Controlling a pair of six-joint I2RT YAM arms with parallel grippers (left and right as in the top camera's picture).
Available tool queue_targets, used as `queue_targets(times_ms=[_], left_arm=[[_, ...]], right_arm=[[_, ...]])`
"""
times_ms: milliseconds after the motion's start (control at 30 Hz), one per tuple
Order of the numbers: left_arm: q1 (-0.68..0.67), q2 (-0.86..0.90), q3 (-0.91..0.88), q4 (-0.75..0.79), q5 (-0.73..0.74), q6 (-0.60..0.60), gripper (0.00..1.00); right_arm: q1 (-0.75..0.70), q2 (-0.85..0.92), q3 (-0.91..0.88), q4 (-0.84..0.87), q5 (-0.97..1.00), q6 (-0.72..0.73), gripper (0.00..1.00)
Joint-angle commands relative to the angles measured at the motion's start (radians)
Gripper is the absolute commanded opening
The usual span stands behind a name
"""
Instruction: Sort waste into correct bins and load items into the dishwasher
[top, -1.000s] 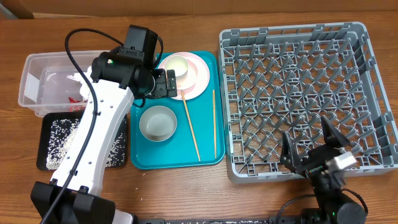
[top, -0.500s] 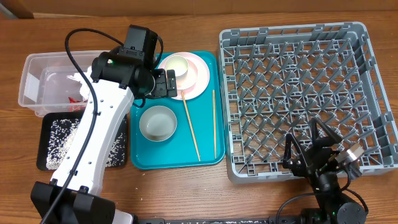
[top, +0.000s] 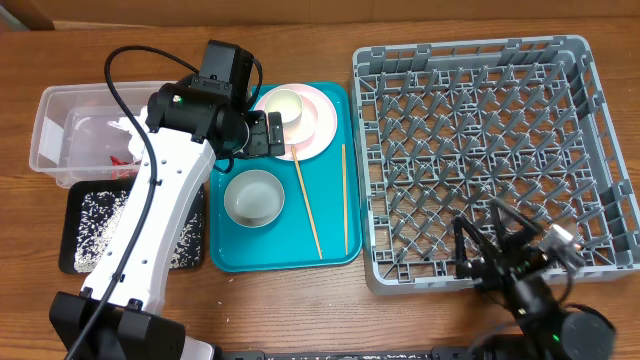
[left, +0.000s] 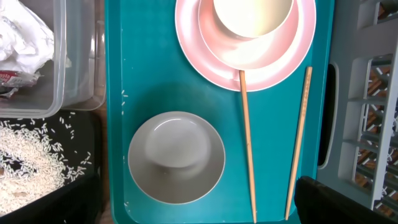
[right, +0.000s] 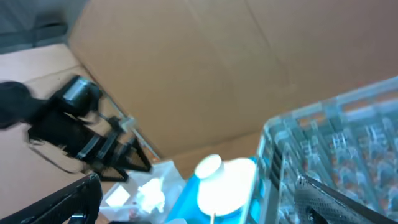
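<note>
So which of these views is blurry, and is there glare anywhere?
Right wrist view: smeared throughout, the pink plate blown out white. Left wrist view: sharp, soft sheen on that plate. Overhead view: sharp and evenly lit, only the right end effector slightly blurred.

- We count two wooden sticks: one chopstick (top: 306, 203) and a second chopstick (top: 345, 200) at its three o'clock.
- One pink plate (top: 322, 120).
- Two whitish round vessels: one bowl (top: 253, 197), and one cup (top: 285, 105) on the plate.
- One teal tray (top: 330, 230).
- Two bins: one clear tub (top: 50, 150), one black tray (top: 66, 225).
- One dish rack (top: 470, 150).
- One napkin (left: 22, 37) and one red packet (top: 125, 158).
- Rice grains (top: 100, 215): too many for us to count.
</note>
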Motion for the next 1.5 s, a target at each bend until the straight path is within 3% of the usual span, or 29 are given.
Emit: queue_targets(times_ms=[0,300,567,800,1167,1333,1467], left_arm=[[-0.001,0.006,0.014,0.002,-0.01,-0.006,1.0],[-0.001,0.006,0.014,0.002,-0.01,-0.006,1.0],[-0.001,0.006,0.014,0.002,-0.01,-0.006,1.0],[-0.001,0.006,0.014,0.002,-0.01,-0.006,1.0],[-0.001,0.006,0.014,0.002,-0.01,-0.006,1.0],[-0.001,0.006,0.014,0.002,-0.01,-0.006,1.0],[-0.001,0.006,0.014,0.002,-0.01,-0.006,1.0]], right_arm=[[-0.002,0.057,0.182,-0.116,0.029,-0.113,1.0],[-0.002,0.371,0.566,-0.463,0.041,-0.167,1.0],[-0.001,0.792,0.962,-0.964,0.042,-0.17,1.0],[-0.001,1.015,1.039,-1.172,0.04,-0.181,1.0],[0.036,1.184,1.037,-1.157,-0.058,-0.211,0.99],[0.175,1.184,1.037,-1.061,-0.021,-0.21,0.66],[0.332,1.186,1.037,-0.986,0.125,-0.157,0.65]])
